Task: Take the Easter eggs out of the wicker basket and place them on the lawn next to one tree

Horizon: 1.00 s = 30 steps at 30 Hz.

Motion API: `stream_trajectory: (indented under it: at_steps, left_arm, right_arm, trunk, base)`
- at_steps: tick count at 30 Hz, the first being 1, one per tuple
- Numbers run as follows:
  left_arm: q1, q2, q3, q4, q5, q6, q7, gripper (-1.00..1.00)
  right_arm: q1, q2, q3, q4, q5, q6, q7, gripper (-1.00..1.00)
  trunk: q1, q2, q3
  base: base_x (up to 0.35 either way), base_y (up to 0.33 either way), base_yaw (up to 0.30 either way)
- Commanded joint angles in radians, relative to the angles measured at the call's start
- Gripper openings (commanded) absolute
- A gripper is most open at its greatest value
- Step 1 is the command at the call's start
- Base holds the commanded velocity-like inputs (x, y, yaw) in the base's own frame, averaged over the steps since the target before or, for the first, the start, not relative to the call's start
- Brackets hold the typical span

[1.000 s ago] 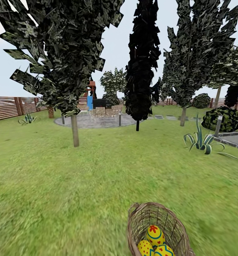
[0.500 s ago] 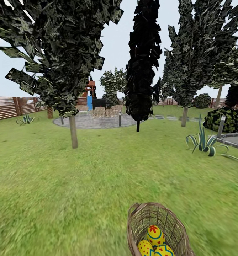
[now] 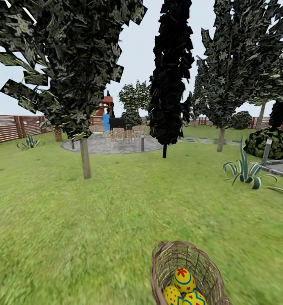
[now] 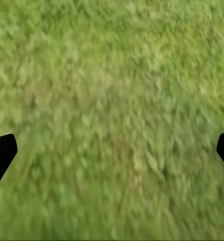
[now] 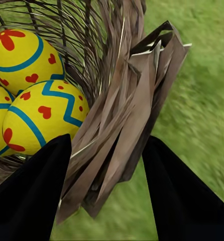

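A fenced garden fills the head view: a wide lawn [image 3: 116, 212] runs up to a grey paved circle [image 3: 111, 145] in the middle distance, with a wooden fence [image 3: 10, 127] at the left edge and a spiky plant [image 3: 245, 171] at the right. A tree [image 3: 85, 156] with a bare grey-brown trunk stands on the grass in the left half of the frame, its blocky dark leaves spreading across the upper left; a narrow black cypress [image 3: 171, 72] rises in the centre.

At the bottom centre of the head view sits the wicker basket [image 3: 200, 262], and all three Easter eggs [image 3: 183, 280] lie inside it, packed against each other. The basket is well apart from the tree.

In the right wrist view the right gripper [image 5: 107, 165] has its fingers [image 5: 34, 196] on either side of the basket's woven wall, one inside beside an egg and the other outside over the grass. They appear clamped on that wall, though actual contact is hard to confirm.

In the left wrist view the left gripper [image 4: 112, 150] hangs over bare grass with its fingers spread wide, holding nothing.

By my reading the task has barely begun: no egg is out of the basket and none lies by a tree. Everything remains, namely bringing the eggs to one trunk, probably the near one at left, and setting all three on the grass beside it.
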Motion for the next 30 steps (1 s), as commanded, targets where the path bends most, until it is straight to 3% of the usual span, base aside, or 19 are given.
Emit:
stream_trajectory:
  at_steps: [1, 30]
  left_arm:
    - [0.000, -0.001, 0.001, -0.002, 0.006, 0.005, 0.002, 1.00]
    - [0.000, -0.001, 0.001, -0.002, 0.007, 0.005, 0.002, 1.00]
  right_arm:
    - [-0.001, 0.001, 0.001, -0.001, -0.003, -0.005, -0.001, -1.00]
    - [-0.001, 0.000, -0.001, -0.002, -0.003, -0.005, -0.001, -1.00]
  trunk:
    - [0.001, -0.001, -0.001]
    - [0.001, -0.001, -0.002]
  base:
    - [0.295, 0.000, 0.000]
    - [0.313, 0.000, 0.104]
